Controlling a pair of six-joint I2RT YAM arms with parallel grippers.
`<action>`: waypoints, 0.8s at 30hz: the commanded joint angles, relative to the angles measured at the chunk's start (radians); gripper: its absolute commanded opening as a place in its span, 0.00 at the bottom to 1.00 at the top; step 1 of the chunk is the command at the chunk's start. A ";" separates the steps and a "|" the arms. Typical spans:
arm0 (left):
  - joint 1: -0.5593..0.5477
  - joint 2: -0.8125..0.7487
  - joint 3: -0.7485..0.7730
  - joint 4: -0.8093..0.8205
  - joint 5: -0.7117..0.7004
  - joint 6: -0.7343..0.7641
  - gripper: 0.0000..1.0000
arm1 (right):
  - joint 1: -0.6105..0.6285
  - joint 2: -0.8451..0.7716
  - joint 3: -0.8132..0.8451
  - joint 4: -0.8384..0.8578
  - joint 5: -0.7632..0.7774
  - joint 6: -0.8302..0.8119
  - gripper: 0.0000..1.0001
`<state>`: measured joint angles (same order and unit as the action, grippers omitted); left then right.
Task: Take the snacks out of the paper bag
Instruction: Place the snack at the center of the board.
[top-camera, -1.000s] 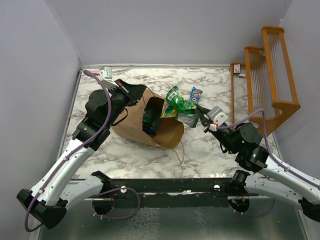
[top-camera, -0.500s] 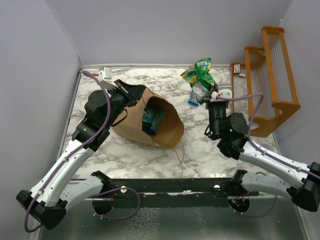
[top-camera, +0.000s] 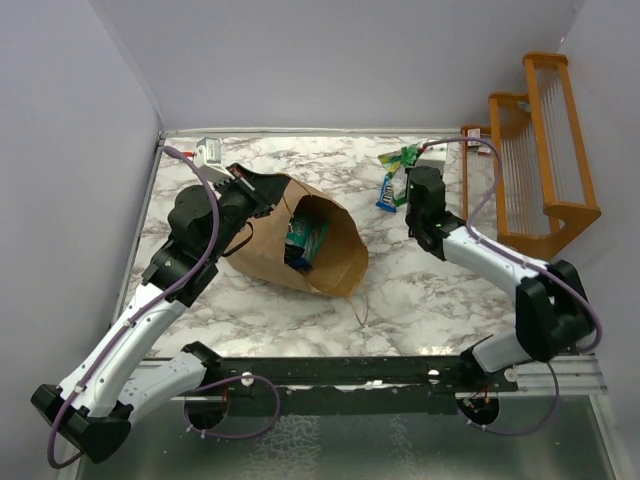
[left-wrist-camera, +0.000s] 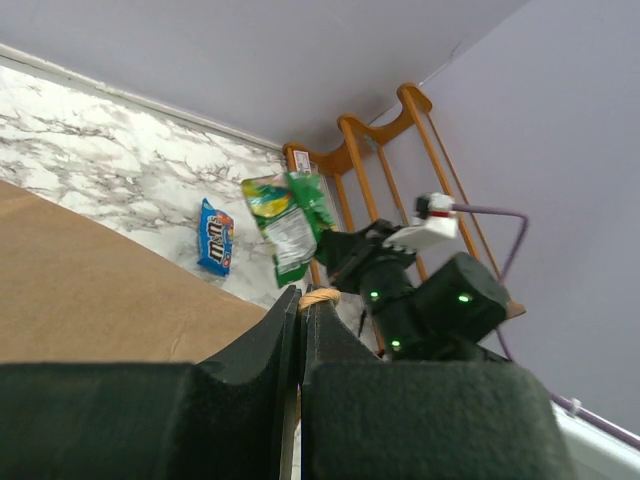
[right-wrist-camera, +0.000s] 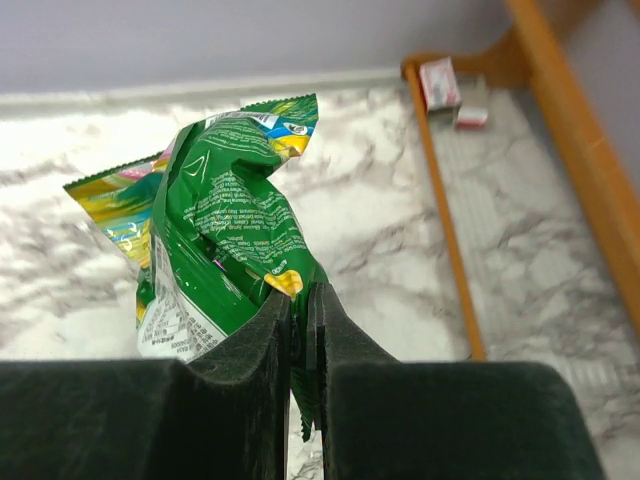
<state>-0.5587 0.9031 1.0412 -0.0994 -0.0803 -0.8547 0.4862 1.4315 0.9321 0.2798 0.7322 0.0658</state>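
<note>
The brown paper bag (top-camera: 275, 240) lies on its side at centre left, its mouth open toward the right. A teal packet (top-camera: 303, 240) shows inside the mouth. My left gripper (top-camera: 258, 185) is shut on the bag's twisted paper handle (left-wrist-camera: 322, 296) at the bag's far edge. My right gripper (top-camera: 412, 168) is shut on a green and yellow snack packet (right-wrist-camera: 222, 232) and holds it at the back right of the table; the packet also shows in the top view (top-camera: 402, 157). A dark blue snack packet (top-camera: 388, 191) lies on the marble beside it.
An orange wooden rack (top-camera: 545, 150) stands at the right edge, close to my right arm. A small white and red box (right-wrist-camera: 440, 84) lies at the rack's back corner. The bag's other handle (top-camera: 360, 305) trails on the marble in front of the bag.
My right gripper has carried the green packet from beside the bag's mouth down and away to the back right of the table. The left gripper and the bag have not moved.
</note>
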 joint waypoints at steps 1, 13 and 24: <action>0.002 -0.019 0.001 0.018 -0.020 -0.002 0.00 | -0.051 0.124 -0.003 -0.005 0.021 0.157 0.02; 0.002 -0.014 -0.005 0.024 -0.006 -0.022 0.00 | -0.175 0.256 -0.024 -0.043 -0.091 0.323 0.09; 0.001 -0.004 0.000 0.016 -0.003 -0.022 0.00 | -0.189 0.277 -0.008 -0.028 -0.175 0.300 0.43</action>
<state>-0.5587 0.9035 1.0389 -0.0994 -0.0799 -0.8734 0.3054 1.7401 0.9134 0.1989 0.6346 0.3565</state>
